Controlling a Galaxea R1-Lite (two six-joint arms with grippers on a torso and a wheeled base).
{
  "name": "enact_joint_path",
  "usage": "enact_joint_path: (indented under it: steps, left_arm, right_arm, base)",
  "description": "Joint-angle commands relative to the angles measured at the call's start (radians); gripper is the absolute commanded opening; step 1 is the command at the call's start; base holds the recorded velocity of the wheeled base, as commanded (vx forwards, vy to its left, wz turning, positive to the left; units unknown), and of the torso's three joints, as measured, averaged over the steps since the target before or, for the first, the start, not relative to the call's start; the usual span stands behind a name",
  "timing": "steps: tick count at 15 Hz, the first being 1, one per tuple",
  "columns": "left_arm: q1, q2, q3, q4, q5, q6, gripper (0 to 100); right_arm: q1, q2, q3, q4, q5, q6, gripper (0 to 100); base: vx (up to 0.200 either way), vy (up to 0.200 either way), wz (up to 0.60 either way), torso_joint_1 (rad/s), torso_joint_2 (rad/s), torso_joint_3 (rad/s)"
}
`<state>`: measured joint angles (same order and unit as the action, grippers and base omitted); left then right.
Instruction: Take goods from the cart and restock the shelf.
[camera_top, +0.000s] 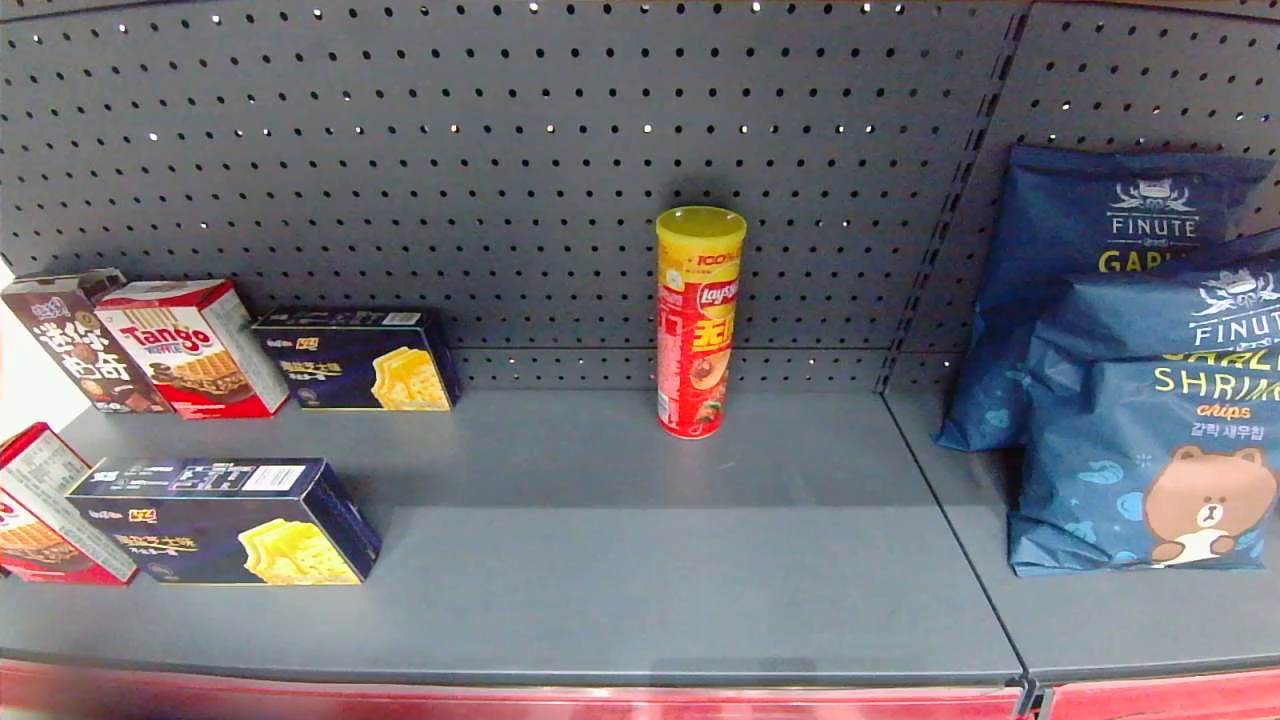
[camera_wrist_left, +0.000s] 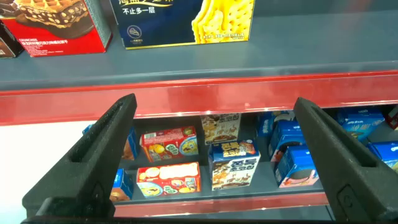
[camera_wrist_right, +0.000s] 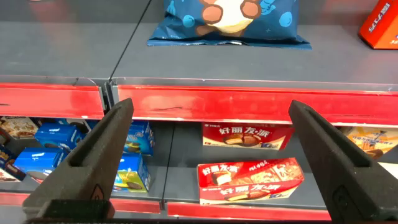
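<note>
A red and yellow chips can (camera_top: 699, 321) stands upright at the back middle of the grey shelf (camera_top: 620, 560). Dark blue cracker boxes (camera_top: 355, 358) (camera_top: 225, 520) and red wafer boxes (camera_top: 195, 347) lie at the shelf's left. Blue shrimp chip bags (camera_top: 1140, 400) lean at the right. My left gripper (camera_wrist_left: 214, 165) is open and holds nothing, just below the shelf's red front edge (camera_wrist_left: 205, 93), facing the small snack boxes on the lower shelf. My right gripper (camera_wrist_right: 211, 162) is open too, with nothing in it, in front of the red edge (camera_wrist_right: 249, 99) under the blue bag (camera_wrist_right: 230, 22).
A lower shelf carries small snack boxes (camera_wrist_left: 171, 158) and blue cookie packs (camera_wrist_left: 292, 155) on the left side, red pie boxes (camera_wrist_right: 249, 177) and blue packs (camera_wrist_right: 56, 140) on the right side. A pegboard wall (camera_top: 500, 150) backs the shelf. A seam (camera_top: 960, 540) splits the two shelf boards.
</note>
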<state>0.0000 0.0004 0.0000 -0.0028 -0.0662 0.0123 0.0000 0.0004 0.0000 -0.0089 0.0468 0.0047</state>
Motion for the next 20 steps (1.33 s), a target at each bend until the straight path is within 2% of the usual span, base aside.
enact_joint_path:
  steps: [1, 9, 20]
  left_arm:
    - [0.000, 0.000, 0.000, 0.001, 0.000, 0.001, 100]
    - [0.000, 0.000, 0.000, 0.001, -0.003, 0.001, 100]
    - [0.000, 0.000, 0.000, 0.001, -0.001, 0.000, 100]
  right_arm:
    - [0.000, 0.000, 0.000, 0.000, 0.001, 0.000, 100]
    - [0.000, 0.000, 0.000, 0.000, -0.001, 0.005, 100]
    - [0.000, 0.000, 0.000, 0.000, -0.002, 0.001, 100]
  base:
    - [0.000, 0.000, 0.00, 0.000, 0.00, 0.000]
    - [0.000, 0.000, 0.00, 0.000, 0.00, 0.000]
    - [0.000, 0.000, 0.60, 0.003, 0.00, 0.002]
